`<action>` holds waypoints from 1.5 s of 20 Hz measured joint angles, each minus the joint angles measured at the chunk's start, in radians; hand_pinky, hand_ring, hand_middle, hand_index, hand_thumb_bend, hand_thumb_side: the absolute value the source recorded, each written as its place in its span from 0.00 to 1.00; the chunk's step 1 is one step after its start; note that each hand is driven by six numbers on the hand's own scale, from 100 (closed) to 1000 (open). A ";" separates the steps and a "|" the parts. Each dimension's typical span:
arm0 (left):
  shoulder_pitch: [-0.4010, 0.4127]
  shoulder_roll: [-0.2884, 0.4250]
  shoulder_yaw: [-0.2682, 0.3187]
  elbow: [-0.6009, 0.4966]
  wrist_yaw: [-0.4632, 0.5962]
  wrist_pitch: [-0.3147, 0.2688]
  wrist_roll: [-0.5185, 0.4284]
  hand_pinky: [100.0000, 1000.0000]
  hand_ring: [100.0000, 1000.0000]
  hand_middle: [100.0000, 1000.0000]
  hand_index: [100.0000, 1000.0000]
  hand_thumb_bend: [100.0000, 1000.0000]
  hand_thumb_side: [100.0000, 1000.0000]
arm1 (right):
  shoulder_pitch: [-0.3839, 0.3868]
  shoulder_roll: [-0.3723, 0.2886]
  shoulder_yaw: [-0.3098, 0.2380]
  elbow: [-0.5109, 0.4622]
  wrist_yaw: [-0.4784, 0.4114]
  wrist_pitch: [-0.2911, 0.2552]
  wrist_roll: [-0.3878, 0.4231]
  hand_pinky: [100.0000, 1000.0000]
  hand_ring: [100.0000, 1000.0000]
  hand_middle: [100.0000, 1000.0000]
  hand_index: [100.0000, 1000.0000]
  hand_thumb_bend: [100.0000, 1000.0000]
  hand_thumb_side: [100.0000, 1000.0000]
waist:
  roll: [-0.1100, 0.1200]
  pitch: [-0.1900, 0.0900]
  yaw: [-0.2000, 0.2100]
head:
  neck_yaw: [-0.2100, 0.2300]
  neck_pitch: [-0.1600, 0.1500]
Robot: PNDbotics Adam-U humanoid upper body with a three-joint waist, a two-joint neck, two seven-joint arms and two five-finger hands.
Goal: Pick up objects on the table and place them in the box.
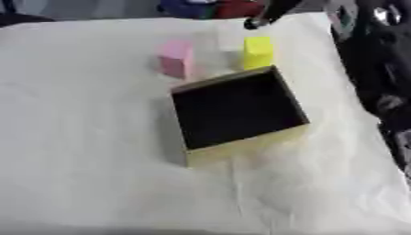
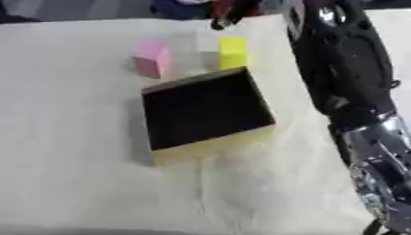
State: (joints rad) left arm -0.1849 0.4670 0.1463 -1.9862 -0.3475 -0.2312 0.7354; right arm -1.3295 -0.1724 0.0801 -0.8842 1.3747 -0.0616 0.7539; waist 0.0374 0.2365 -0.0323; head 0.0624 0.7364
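An open square box (image 1: 237,110) with a dark inside and pale yellow walls stands in the middle of the white-covered table (image 1: 80,151); I see nothing in it. Just behind it a pink block (image 1: 176,58) stands upright at the left and a yellow block (image 1: 258,52) at the right. A pale, whitish shape (image 1: 230,37) lies beside the yellow block, too faint to make out. My right arm (image 2: 345,69) runs up the right side, and its hand (image 1: 261,18) hangs blurred above the table's far edge, behind the yellow block and apart from it. My left hand does not show.
Dark blue and red things (image 1: 210,8) lie past the table's far edge. The cloth is wrinkled in front of the box. My right arm covers part of the table's right side in the right eye view.
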 measured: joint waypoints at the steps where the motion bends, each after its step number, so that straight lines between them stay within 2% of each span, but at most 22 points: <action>1: 0.000 0.000 0.000 0.000 0.000 0.000 0.000 0.69 0.68 0.67 0.92 0.10 0.74 | 0.000 0.000 0.000 0.004 0.000 0.002 0.010 0.90 0.92 0.95 1.00 0.43 0.58 | 0.000 -0.001 -0.001 | 0.002 0.000; 6: 0.000 0.000 0.000 0.000 0.000 0.000 0.000 0.69 0.68 0.67 0.92 0.10 0.74 | -0.009 0.000 0.000 0.021 0.001 0.012 0.054 0.90 0.92 0.95 1.00 0.40 0.57 | 0.000 -0.006 -0.001 | 0.008 0.003; 10: 0.001 0.001 0.003 0.000 -0.001 0.000 0.000 0.69 0.69 0.67 0.92 0.11 0.73 | -0.018 0.000 0.001 0.049 0.006 0.021 0.087 0.90 0.92 0.96 1.00 0.45 0.58 | -0.003 -0.012 -0.003 | 0.011 0.015; 13: 0.001 0.001 0.005 0.000 -0.002 0.000 0.000 0.69 0.69 0.67 0.92 0.10 0.73 | -0.025 -0.001 0.007 0.079 0.009 0.018 0.102 0.90 0.92 0.96 1.00 0.46 0.54 | -0.005 -0.017 -0.006 | 0.013 0.021; 21: 0.002 0.001 0.005 0.000 -0.002 0.001 -0.001 0.69 0.69 0.67 0.92 0.10 0.72 | -0.034 -0.001 0.023 0.154 0.012 0.004 0.082 0.90 0.92 0.96 1.00 0.43 0.45 | -0.006 -0.022 -0.009 | 0.018 0.028; 30: 0.002 0.006 0.005 0.000 -0.005 0.001 -0.001 0.69 0.69 0.67 0.92 0.11 0.73 | -0.044 -0.002 0.034 0.223 0.006 -0.018 0.068 0.90 0.91 0.95 1.00 0.44 0.50 | -0.010 -0.030 -0.022 | 0.040 0.027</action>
State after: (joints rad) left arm -0.1825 0.4725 0.1517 -1.9862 -0.3524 -0.2303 0.7346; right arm -1.3731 -0.1739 0.1138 -0.6613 1.3808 -0.0793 0.8221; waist 0.0273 0.2064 -0.0545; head 0.1028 0.7631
